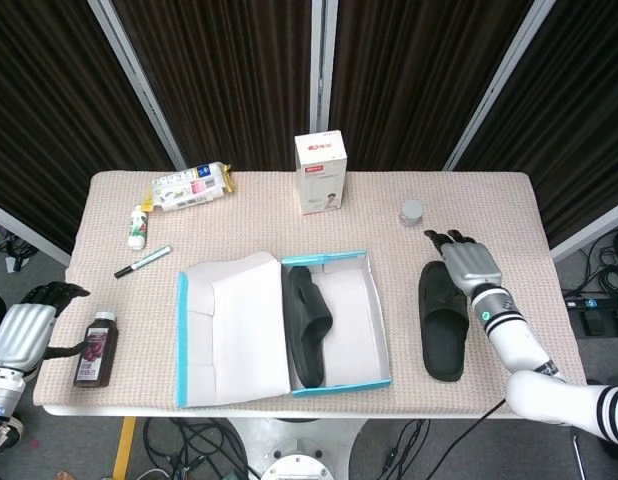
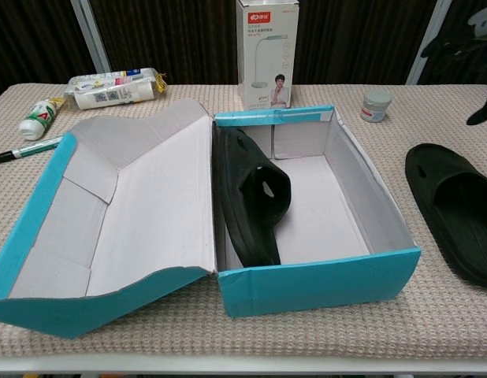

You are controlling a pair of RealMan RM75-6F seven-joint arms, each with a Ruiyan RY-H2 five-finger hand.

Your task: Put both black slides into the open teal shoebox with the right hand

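Observation:
The open teal shoebox (image 1: 341, 380) (image 2: 322, 277) lies mid-table with its lid folded out to the left. One black slide (image 1: 305, 325) (image 2: 251, 201) stands on its side inside, against the box's left wall. The other black slide (image 1: 442, 322) (image 2: 456, 209) lies flat on the table to the right of the box. My right hand (image 1: 465, 262) (image 2: 472, 39) hovers open above that slide's far end, holding nothing; in the chest view only its dark fingers show at the top right corner. My left hand (image 1: 27, 325) hangs open off the table's left edge.
A dark bottle (image 1: 95, 349) lies at the table's front left near my left hand. A marker (image 1: 142, 261), a tube (image 1: 137, 227) and a snack packet (image 1: 192, 186) lie at the back left. A white product box (image 1: 321, 172) (image 2: 267, 53) and a small jar (image 1: 412, 212) (image 2: 376, 105) stand behind the shoebox.

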